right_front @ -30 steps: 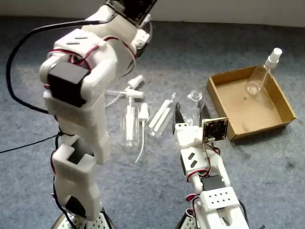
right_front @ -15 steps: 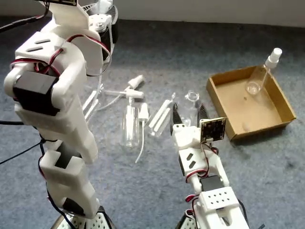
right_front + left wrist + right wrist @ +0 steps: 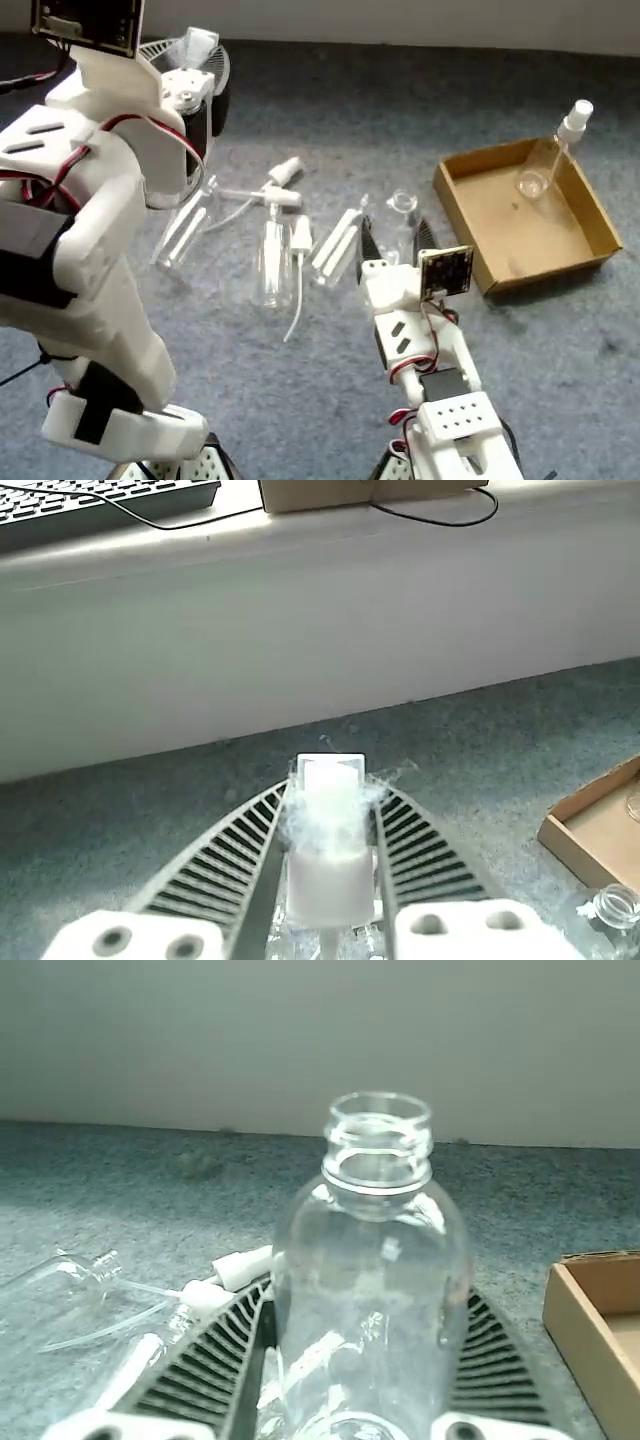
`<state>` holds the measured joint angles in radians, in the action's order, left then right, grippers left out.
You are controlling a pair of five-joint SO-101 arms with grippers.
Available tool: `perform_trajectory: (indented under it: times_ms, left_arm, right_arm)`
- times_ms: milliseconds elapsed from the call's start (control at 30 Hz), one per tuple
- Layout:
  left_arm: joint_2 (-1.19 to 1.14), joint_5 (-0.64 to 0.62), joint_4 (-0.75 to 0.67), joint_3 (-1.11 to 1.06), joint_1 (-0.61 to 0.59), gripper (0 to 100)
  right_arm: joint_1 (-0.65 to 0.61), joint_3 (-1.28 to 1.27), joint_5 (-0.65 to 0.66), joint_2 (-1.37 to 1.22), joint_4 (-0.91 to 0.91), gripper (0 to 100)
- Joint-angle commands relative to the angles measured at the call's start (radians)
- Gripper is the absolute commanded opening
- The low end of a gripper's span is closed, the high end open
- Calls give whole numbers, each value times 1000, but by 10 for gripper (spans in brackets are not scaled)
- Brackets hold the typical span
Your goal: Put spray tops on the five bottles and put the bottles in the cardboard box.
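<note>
A white plastic spray top [image 3: 328, 865] is pinched in the left pincer [image 3: 330, 780]; a clear, round-shouldered bottle [image 3: 378, 1210] stands between the open jaws of the right pincer [image 3: 370, 1300].

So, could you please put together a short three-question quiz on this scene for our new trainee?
1. True or false: the open bottle between the right gripper's open jaws is lying on its side.
2. What does the left gripper hold? A) a spray top B) a bottle C) nothing
3. How many bottles are in the cardboard box?
Key: 1 false, it stands upright; 2 A; 3 one, the capped bottle.
</note>
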<state>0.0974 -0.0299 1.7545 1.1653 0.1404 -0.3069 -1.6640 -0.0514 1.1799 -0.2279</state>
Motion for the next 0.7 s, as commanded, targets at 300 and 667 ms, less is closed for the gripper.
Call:
perform_trajectory:
  times_ms: [300, 667]
  left_arm:
    - [288, 12, -2, -398, -2, 10]
    - [553, 14, -2, -651, -4, 10]
  right_arm:
    - [-13, -58, 8, 19, -22, 187]
    - [-15, -58, 6, 19, -21, 187]
